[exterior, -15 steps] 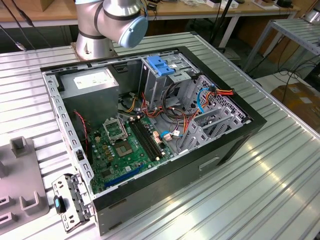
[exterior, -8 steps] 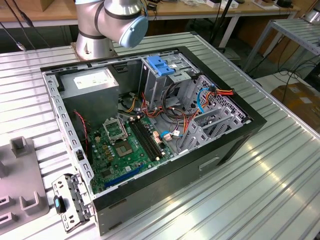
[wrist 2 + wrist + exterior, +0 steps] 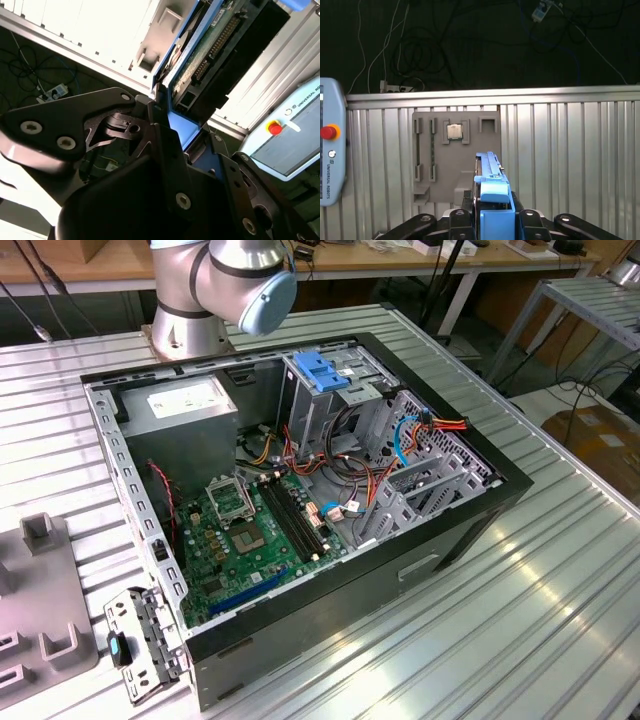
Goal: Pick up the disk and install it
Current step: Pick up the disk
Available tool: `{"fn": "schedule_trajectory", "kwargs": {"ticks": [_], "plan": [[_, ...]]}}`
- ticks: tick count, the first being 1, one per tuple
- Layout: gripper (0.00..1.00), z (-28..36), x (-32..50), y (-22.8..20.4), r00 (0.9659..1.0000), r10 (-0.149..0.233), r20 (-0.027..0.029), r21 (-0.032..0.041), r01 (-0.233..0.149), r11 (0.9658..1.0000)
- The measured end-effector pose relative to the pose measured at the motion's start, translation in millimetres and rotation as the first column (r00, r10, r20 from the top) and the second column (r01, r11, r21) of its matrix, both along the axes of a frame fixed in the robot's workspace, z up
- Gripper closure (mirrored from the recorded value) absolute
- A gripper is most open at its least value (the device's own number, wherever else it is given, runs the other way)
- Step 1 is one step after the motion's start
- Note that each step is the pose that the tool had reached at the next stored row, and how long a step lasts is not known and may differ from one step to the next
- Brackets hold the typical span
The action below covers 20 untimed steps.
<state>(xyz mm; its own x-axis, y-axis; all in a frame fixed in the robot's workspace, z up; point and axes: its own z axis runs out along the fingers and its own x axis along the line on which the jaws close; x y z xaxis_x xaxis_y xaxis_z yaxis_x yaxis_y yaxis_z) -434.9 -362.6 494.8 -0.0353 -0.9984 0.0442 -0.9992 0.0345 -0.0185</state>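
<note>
Disk [image 3: 492, 192], rectangular black-silver hard drive, blue plastic rails: clamped edge-on in black gripper [image 3: 494, 215] (grey fixture plate [image 3: 440, 155] beyond).

The exterior view looks down aslant, the grey fixture plate [image 3: 30, 590] at its left edge, while both wrist views, close behind the pincer [image 3: 494, 206], face that plate.

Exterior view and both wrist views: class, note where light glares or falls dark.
Exterior view: glare streaks the table beside the case. Second wrist view: the table burns out white, the gripper holding the disk is dark. First wrist view: table evenly lit, floor beyond it black.
</note>
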Motion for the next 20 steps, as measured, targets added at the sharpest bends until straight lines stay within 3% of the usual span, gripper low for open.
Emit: {"fn": "schedule_trajectory", "kwargs": {"ticks": [11, 20], "plan": [[0.63, 0.0, 17.5, -0.5, 1.0000, 0.000, 0.0000, 0.0000, 0.000, 1.0000], [0.63, -0.1, 22.8, -10.1, 1.0000, 0.000, 0.0002, 0.0002, 0.000, 1.0000]]}}
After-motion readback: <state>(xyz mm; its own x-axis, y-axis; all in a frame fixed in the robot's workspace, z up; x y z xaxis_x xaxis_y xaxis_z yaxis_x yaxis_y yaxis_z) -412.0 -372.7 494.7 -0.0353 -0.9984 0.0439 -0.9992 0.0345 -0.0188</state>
